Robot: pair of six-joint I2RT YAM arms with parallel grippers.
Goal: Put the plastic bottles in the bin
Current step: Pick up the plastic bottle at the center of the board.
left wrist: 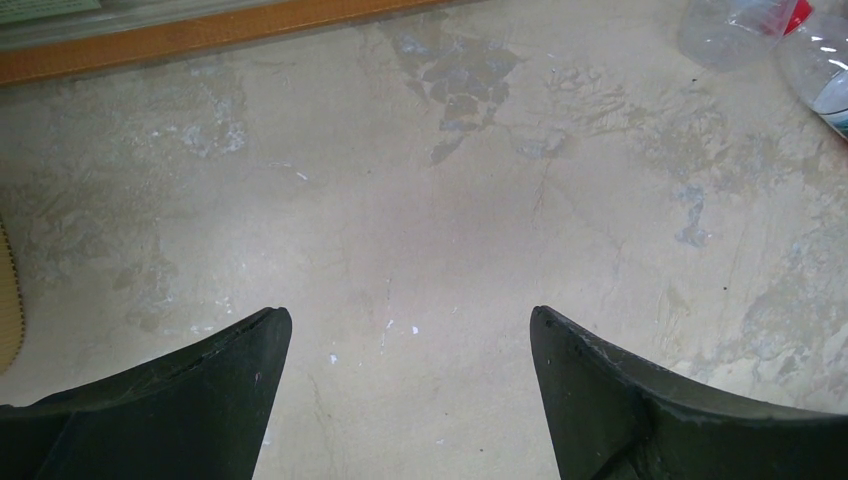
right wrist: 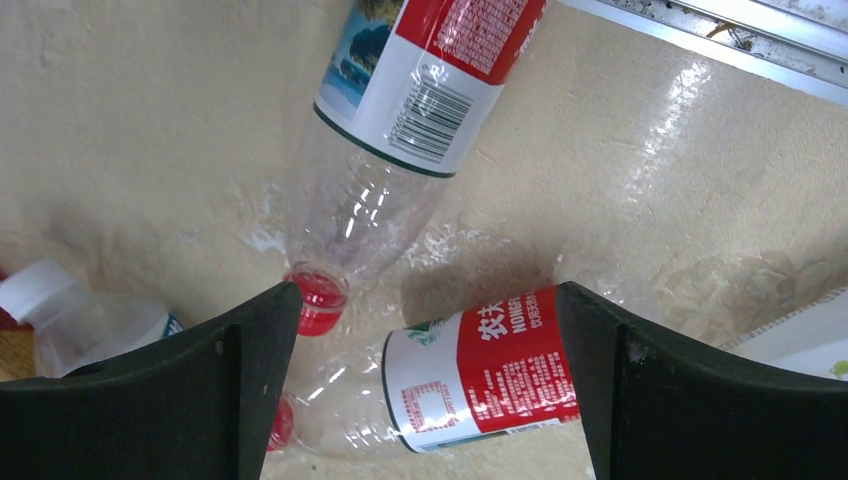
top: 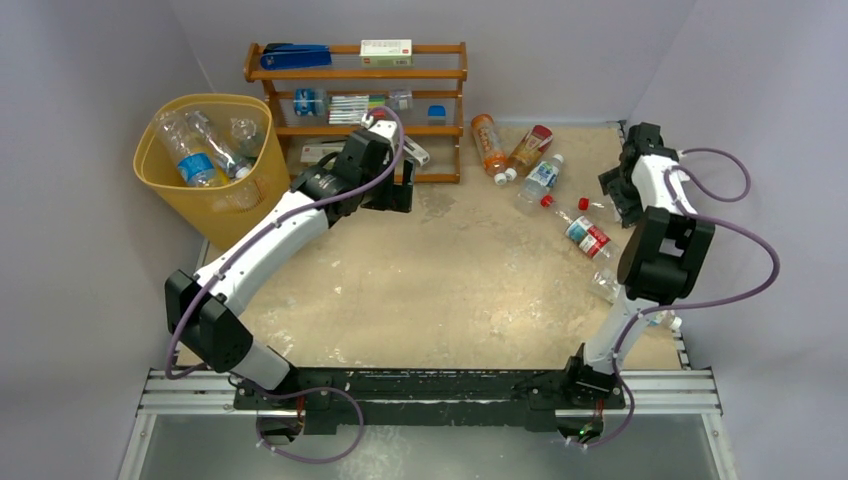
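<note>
The yellow mesh bin [top: 170, 178] stands at the far left with a few clear bottles [top: 200, 150] inside. Several bottles lie on the table's right side: an orange one [top: 488, 143], a blue-labelled one [top: 540, 178] and a red-labelled one [top: 587, 233]. My left gripper [top: 395, 192] is open and empty, high over bare table in front of the shelf [left wrist: 410, 320]. My right gripper [top: 615, 190] is open at the far right. In the right wrist view it [right wrist: 428, 295] straddles a lying red-labelled bottle [right wrist: 480, 370] without touching it. A second red-labelled bottle [right wrist: 420, 110] lies just beyond.
A brown wooden shelf rack [top: 360, 75] with staplers and small boxes stands at the back, right of the bin; its base shows in the left wrist view [left wrist: 200, 35]. A white-capped bottle [right wrist: 80, 315] lies left of my right fingers. A metal rail [right wrist: 720, 40] borders the table.
</note>
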